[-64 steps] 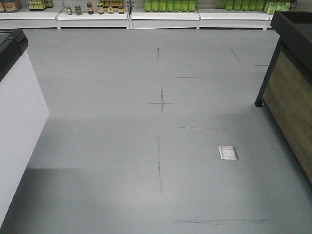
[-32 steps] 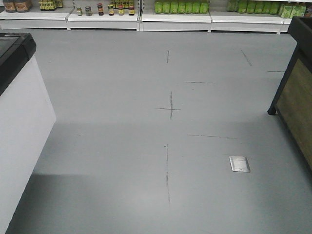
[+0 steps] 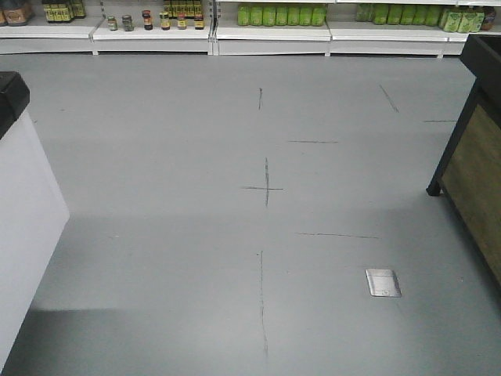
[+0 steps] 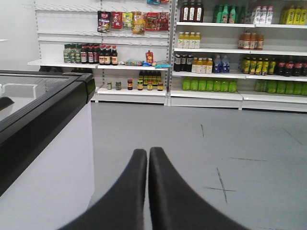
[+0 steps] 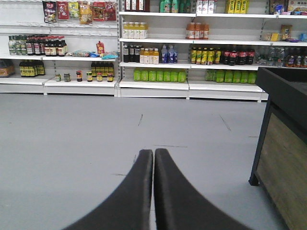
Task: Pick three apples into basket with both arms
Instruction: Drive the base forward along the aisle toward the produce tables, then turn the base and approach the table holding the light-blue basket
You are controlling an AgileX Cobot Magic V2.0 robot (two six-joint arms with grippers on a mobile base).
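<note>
Currently I am flagging one risk: the base could clip the white freezer cabinet (image 4: 48, 158) on my left or the dark wooden stand (image 5: 283, 163) on my right, both crowding the floor (image 3: 156, 157). The left gripper (image 4: 147, 152) and right gripper (image 5: 153, 152) are each showing jaws pressed together, empty. The apples and basket are appearing in no view, so I cannot place them against the jaws.

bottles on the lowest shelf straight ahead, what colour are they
The bottles are bright green, clearest in the right wrist view.
</note>
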